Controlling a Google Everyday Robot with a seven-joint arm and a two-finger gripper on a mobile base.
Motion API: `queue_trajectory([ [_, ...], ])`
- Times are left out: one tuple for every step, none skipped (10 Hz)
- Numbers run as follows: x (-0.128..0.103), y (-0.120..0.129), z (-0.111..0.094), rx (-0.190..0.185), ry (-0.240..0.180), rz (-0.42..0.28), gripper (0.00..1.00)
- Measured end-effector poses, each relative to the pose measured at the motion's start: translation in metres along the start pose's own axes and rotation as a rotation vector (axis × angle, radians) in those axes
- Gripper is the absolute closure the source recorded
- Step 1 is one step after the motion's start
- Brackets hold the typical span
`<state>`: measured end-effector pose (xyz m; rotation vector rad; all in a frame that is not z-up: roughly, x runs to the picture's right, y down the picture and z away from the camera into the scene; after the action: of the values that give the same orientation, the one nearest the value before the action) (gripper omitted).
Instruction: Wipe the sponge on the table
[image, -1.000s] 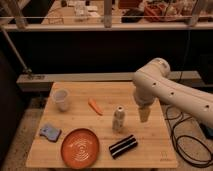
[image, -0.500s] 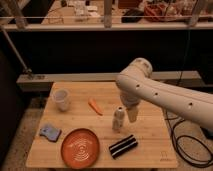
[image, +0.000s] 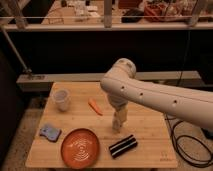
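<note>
1. Sponge (image: 50, 132), a small flat light-blue pad, is lying on the front left part of the rectangular light bamboo-wood counter (image: 147, 125), just beside the round orange plate (image: 80, 147).
2. The white robot arm is reaching in from the right, its end effector (image: 119, 111) hanging open over the middle of the counter, well apart from the sponge and gripping nothing.
3. A small pale upright object (image: 117, 126) is standing right at the end effector; contact cannot be told.
4. A black-and-white striped block (image: 123, 145), a slim orange stick (image: 95, 106) and a white cup (image: 61, 99) are sitting around it.
</note>
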<state>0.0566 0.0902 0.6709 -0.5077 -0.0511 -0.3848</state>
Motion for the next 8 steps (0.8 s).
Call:
queue_trajectory([
  [-0.013,-0.006,-0.001,0.003,-0.002,-0.026,0.20],
  [-0.026,-0.011,-0.003,0.004,-0.003,-0.053,0.20],
  [-0.036,-0.014,-0.003,0.004,-0.001,-0.077,0.20],
  [-0.050,-0.019,-0.003,0.007,-0.002,-0.110,0.20],
  [-0.059,-0.023,-0.004,0.012,-0.003,-0.143,0.20],
  [-0.063,-0.024,-0.004,0.011,0.000,-0.164,0.20],
  [-0.069,-0.026,-0.004,0.012,-0.001,-0.185,0.20],
  [-0.077,-0.030,-0.005,0.015,-0.001,-0.209,0.20],
])
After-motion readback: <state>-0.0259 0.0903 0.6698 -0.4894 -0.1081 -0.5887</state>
